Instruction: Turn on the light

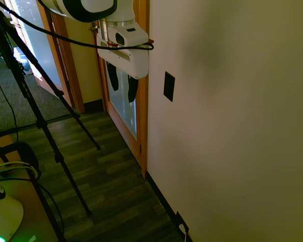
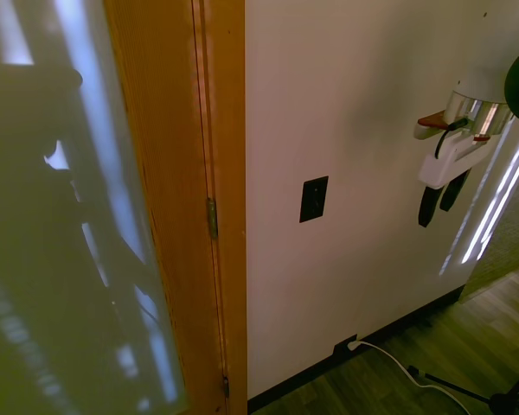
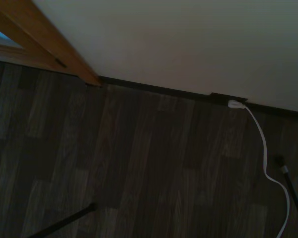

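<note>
First exterior view: gripper (image 1: pixel 123 83) hangs fingers-down in front of the wooden door frame (image 1: pixel 143 126), level with the switch (image 1: pixel 168 86) but well apart from it, off the wall (image 1: pixel 232 121). Fingers spread, nothing between them. Switch is a small black upright plate on the cream wall, just past the frame edge. Open air between gripper and switch. Dark outlet plate (image 1: pixel 178 220) with a white plug sits low on the baseboard. Floor (image 1: pixel 111 176) is dark wood plank.

Second exterior view: same switch (image 2: pixel 313 199) on the wall (image 2: pixel 372 104), near the frame (image 2: pixel 225 173), whose hinge (image 2: pixel 212 218) is at about switch height. Gripper (image 2: pixel 439 201) is off to the side, near the wall, apart from the switch, fingers parted and empty. Low down, the outlet (image 2: pixel 344 347) with a white cord (image 2: pixel 398 363) trailing over the floor.

Wrist view: looks down at floor (image 3: pixel 139 168), baseboard (image 3: pixel 159 90), frame foot (image 3: pixel 49 47), outlet (image 3: pixel 228 97) and cord (image 3: pixel 265 158). Switch not in this view.
</note>
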Robot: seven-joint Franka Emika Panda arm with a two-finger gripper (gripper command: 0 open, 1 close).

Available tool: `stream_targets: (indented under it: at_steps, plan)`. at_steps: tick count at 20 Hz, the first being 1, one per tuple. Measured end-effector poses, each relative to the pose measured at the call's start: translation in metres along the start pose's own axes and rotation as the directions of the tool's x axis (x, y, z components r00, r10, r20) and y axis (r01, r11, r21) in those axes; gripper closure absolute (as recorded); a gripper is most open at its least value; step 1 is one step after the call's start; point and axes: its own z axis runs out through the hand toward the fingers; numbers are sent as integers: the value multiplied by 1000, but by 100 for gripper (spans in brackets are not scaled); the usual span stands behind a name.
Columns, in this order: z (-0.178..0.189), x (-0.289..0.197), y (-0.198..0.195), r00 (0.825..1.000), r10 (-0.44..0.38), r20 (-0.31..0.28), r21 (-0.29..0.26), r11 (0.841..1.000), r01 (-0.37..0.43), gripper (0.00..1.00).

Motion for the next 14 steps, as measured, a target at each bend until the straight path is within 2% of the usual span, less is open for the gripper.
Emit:
stream_targets:
  at_steps: [4,9,14]
  plan:
    - [2,-2,-4,1000,10,-6,2,1000,-10,0]
    - [5,-15,-32,994,67,-87,49,997,-63,0]
    - [18,-8,-67,978,137,-157,89,988,-124,0]
